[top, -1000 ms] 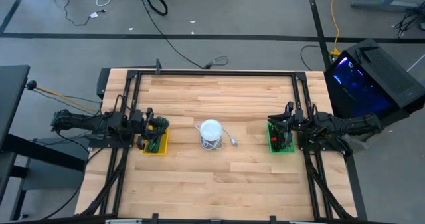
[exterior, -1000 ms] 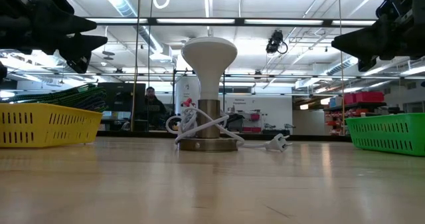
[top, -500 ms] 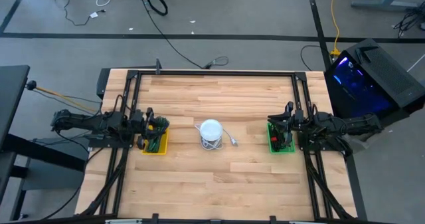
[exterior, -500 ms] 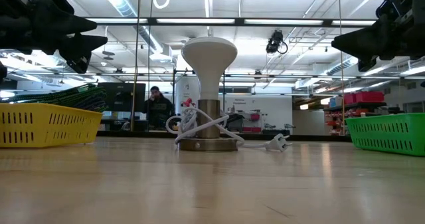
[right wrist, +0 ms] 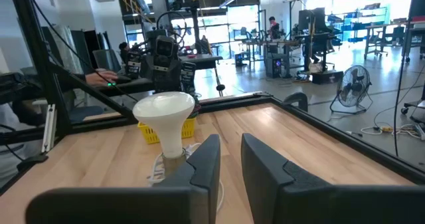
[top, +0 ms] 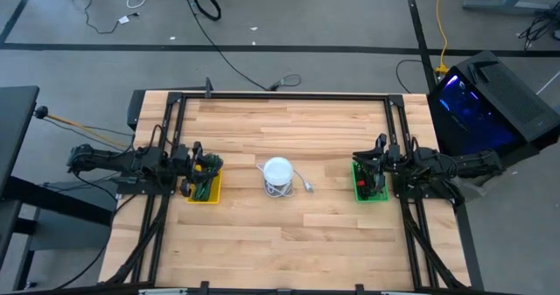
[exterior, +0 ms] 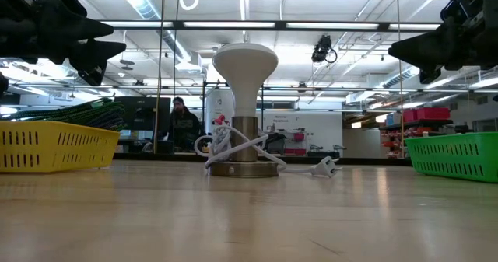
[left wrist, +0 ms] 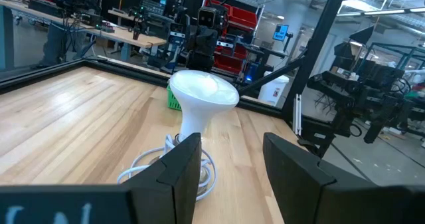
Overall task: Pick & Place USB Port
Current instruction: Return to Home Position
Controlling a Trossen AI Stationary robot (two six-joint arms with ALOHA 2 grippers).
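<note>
A white mushroom-shaped lamp [top: 277,174] stands upright on its round metal base mid-table, also seen in the low view [exterior: 244,75]. Its white cord is looped around the base, and the plug end [exterior: 327,167] lies on the wood to the lamp's right. My left gripper [left wrist: 232,174] hangs open above the yellow basket [top: 205,183], facing the lamp [left wrist: 201,99]. My right gripper [right wrist: 230,163] hangs above the green basket [top: 369,185], open by a narrow gap, facing the lamp [right wrist: 165,113] from the other side. Neither gripper touches anything.
The yellow basket [exterior: 53,147] sits at the table's left side and holds dark green items. The green basket [exterior: 455,155] sits at the right side. A black frame rail [top: 280,95] runs around the table. Bare wood lies in front of and behind the lamp.
Both arms and everything on the table have stayed still. Only a person far off in the room behind the table has shifted a little.
</note>
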